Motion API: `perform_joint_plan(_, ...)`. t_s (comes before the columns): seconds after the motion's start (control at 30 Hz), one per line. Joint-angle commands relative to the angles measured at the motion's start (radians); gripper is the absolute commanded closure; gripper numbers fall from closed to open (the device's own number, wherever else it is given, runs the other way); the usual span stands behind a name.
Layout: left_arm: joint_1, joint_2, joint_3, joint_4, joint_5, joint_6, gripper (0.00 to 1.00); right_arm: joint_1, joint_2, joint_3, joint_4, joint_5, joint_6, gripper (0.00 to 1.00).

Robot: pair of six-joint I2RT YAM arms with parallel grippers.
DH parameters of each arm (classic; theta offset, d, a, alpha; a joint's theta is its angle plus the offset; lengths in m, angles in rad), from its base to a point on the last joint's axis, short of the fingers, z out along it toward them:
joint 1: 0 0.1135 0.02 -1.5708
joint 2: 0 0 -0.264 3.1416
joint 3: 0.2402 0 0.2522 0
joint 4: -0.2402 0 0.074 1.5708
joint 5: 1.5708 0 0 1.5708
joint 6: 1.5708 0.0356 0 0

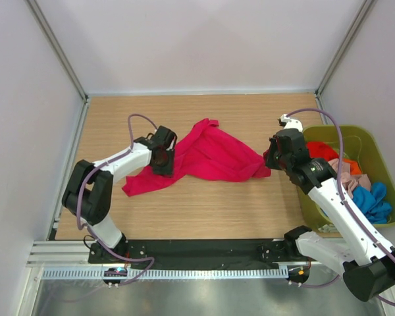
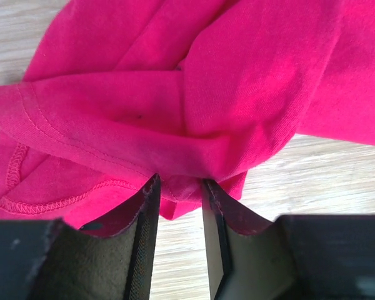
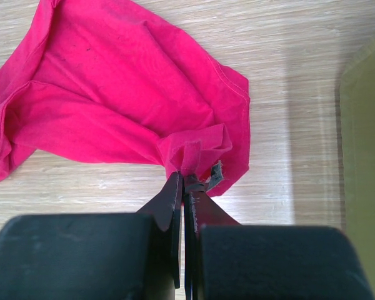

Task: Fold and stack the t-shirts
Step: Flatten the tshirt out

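1. Find the red shirt point(image 1: 210, 155) crumpled across the middle of the table point(image 1: 204, 210), strung between both arms, with the other shirts point(image 1: 355, 178) heaped in the tub point(image 1: 336, 130) at the right edge
2. Leave the right tool point(image 3: 186, 178) alone: clamped tight on a small bunch of hem at the shirt's right end, just beside the tub
3. Treat the left tool point(image 2: 180, 184) as not yet gripping: jaws part-way apart, astride a thick fold near a stitched hem at the shirt's left end, with no firm pinch to be seen
4. Push a little deeper over the fold before closing, since a pinch at the very tips would probably slip
5. Take as few layers as possible; a thick wad would likely stop the cloth spreading
6. Once pinched, raise both ends level and draw them apart toward the left and right edges, gently, as the right pinch looks small
7. Lay the shirt flat mid-table, clear of the tub, before any fold
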Motion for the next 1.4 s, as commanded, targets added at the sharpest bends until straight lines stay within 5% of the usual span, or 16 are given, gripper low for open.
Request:
perform_joint_plan(0.0,-0.007,0.005,0.056,-0.028,-0.02,0.032,0.66,-0.002,-0.022,0.04,0.039,0.001,-0.013,0.99)
perform_joint_plan(0.47,-0.042,0.047,0.083,-0.107,0.002,0.093,0.61,-0.004,-0.025,0.035,0.038,-0.01,-0.001,0.99)
perform_joint_plan(0.67,-0.05,0.082,0.12,-0.114,-0.053,0.095,0.7,-0.002,-0.036,0.038,0.03,-0.007,-0.003,0.99)
perform_joint_plan(0.9,-0.074,0.088,0.149,-0.132,-0.081,0.081,1.0,-0.004,-0.045,0.036,0.024,-0.002,-0.003,0.99)
perform_joint_plan(1.17,-0.109,-0.083,0.246,-0.316,-0.296,0.069,0.99,-0.004,-0.014,0.098,0.027,0.03,0.007,0.99)
perform_joint_plan(1.3,-0.109,-0.156,0.31,-0.403,-0.372,0.086,0.87,-0.002,0.019,0.19,0.029,0.075,-0.001,0.99)
perform_joint_plan(1.37,-0.109,-0.16,0.336,-0.451,-0.366,0.083,0.95,-0.002,0.041,0.223,0.021,0.084,-0.009,0.99)
